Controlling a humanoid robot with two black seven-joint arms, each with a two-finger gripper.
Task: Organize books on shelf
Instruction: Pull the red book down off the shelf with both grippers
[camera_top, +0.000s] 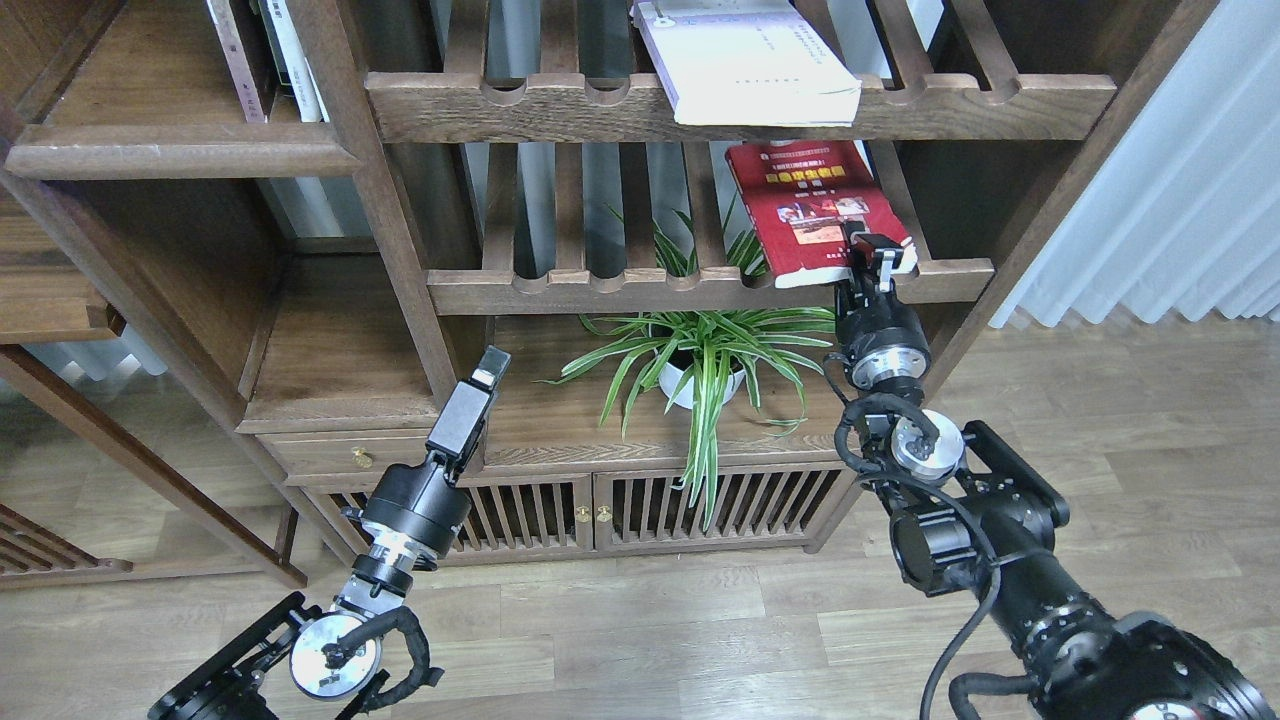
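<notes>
Down at the bottom edge, both black arms reach up from over the wood floor (700, 620). Left gripper (487, 372) hangs in open air in front of the cabinet, well below the racks, touching nothing; it's seen edge-on, so I cannot tell how wide its fingers stand. Over to the right gripper (878, 258): it's up at the front edge of the lower slatted rack (600, 290), and its fingers are clamped on the near corner of the red book (815, 205), which lies flat on the slats with that near end sticking out past the scalloped rail. One level up, the white book (745, 55) lies flat on the upper rack (500, 105), its near end overhanging the rail too. Upper left, the solid shelf (180, 150) with its rounded lip carries a few upright books (265, 55) at its right end, a maroon spine nearest. Beneath the racks, a spider plant (700, 355) in a white pot sits on the cabinet top.
</notes>
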